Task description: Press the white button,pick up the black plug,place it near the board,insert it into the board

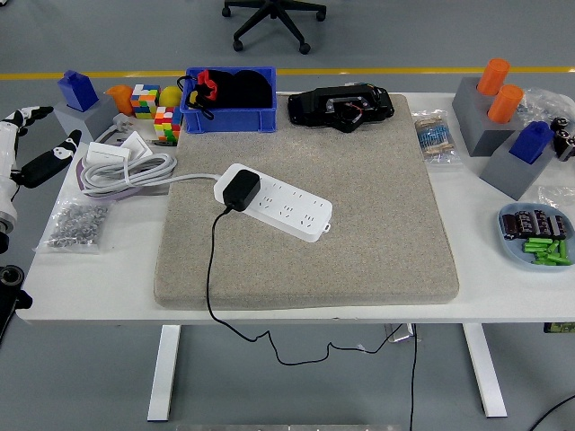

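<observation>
Hovering off the surface's [269, 310] left edge, my left hand [36, 148] is released, fingers spread, grasping nothing. One black plug [241, 190] sits in the left end of one white power strip [274, 204] on the grey mat [359, 224].

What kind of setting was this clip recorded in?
Probably a robotics lab or test workshop: a white table with a grey mat holding a power strip, bins of small parts, and an office chair on a grey floor marked with a yellow line.
</observation>
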Controlling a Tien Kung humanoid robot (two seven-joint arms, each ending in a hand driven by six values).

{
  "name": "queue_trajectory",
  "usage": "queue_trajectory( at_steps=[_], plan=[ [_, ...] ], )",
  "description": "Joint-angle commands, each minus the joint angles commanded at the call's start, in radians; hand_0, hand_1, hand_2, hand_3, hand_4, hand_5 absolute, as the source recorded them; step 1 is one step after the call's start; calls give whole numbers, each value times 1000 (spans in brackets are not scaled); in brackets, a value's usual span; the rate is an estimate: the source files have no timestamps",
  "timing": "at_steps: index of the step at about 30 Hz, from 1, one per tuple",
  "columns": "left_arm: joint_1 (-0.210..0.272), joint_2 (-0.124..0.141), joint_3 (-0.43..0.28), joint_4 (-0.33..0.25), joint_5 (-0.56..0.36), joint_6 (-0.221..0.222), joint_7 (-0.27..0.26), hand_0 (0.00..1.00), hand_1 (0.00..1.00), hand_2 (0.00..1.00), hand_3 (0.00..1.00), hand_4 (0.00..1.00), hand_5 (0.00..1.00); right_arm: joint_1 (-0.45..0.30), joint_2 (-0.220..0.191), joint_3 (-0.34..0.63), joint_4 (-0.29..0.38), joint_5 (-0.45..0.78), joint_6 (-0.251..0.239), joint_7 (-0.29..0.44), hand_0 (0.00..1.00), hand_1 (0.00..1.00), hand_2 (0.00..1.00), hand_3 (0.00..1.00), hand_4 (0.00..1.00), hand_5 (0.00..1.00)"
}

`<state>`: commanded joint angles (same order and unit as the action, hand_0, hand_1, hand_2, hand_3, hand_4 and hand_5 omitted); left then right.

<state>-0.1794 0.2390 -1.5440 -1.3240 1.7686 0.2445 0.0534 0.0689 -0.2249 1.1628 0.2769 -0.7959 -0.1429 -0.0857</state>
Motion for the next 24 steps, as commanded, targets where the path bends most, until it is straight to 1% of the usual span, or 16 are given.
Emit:
queue_trajectory(
  at_steps=[15, 20, 24],
  plan=[
    [0, -1, 2, -7, 0, 1, 3, 856, 883, 824, 765, 768, 427, -4, 3, -1, -2, 0, 2, -2, 616, 562, 603, 541, 645, 324],
    [-2, -2, 3, -7, 7, 3, 18, 857, 883, 824, 765, 767, 428, -1, 3, 1, -2, 1, 2, -2, 616, 561, 603, 541, 646, 325],
    [-2, -2, 0, -8, 5, 2, 18, 855, 883, 821, 761, 767, 429, -1, 3, 0, -2, 2, 2, -2, 617, 562, 604, 542, 646, 324]
  ],
)
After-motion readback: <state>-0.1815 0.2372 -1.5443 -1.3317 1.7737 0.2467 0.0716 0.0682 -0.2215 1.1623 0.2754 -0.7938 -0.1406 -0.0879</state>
